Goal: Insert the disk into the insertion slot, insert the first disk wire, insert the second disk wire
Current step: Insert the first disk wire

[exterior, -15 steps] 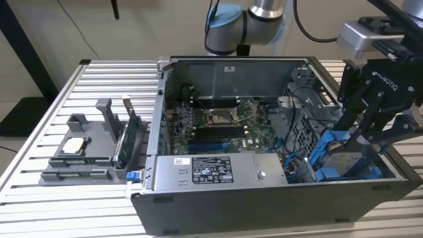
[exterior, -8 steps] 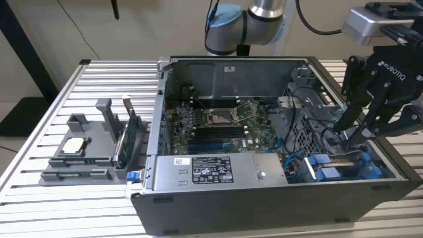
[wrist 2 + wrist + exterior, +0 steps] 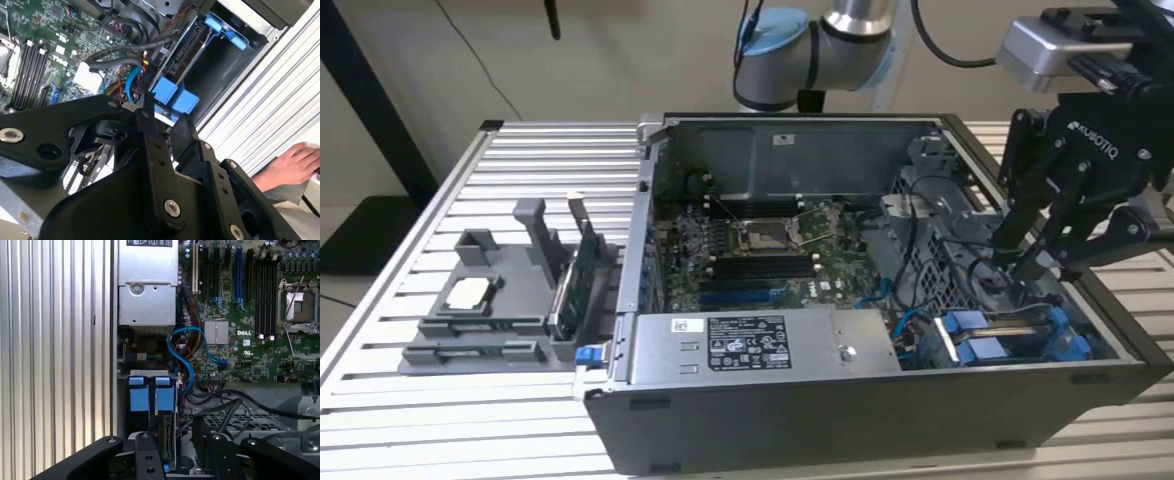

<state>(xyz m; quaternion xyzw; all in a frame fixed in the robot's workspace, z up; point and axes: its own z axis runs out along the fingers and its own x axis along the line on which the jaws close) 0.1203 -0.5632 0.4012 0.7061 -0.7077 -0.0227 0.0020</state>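
An open computer case (image 3: 854, 420) is seen lying on a slatted metal table (image 3: 520, 160), with the green motherboard (image 3: 761, 250) exposed in its middle and a grey power-supply box (image 3: 747, 345) set along its near wall. The disk (image 3: 983, 345), clipped in its blue carrier, is found in the case's near corner at the exterior view's right, just beside the power-supply box, where it is seated between the dark walls of the insertion slot (image 3: 222, 67). The black gripper (image 3: 1030, 262) is held above the open case directly over the disk, and its fingers are spread apart, with the disk's edge (image 3: 150, 397) seen between them in both wrist views; whether the disk is touched cannot be told. A blue cable (image 3: 187, 360) is curled from the motherboard towards the carrier's blue tabs (image 3: 172, 97), and black cables (image 3: 240, 400) are draped beside the gripper (image 3: 172, 435). A grey parts holder (image 3: 494, 300) is placed on the table at the exterior view's left. A person's hand (image 3: 295, 165) is held at the table's edge on the near side of the case.
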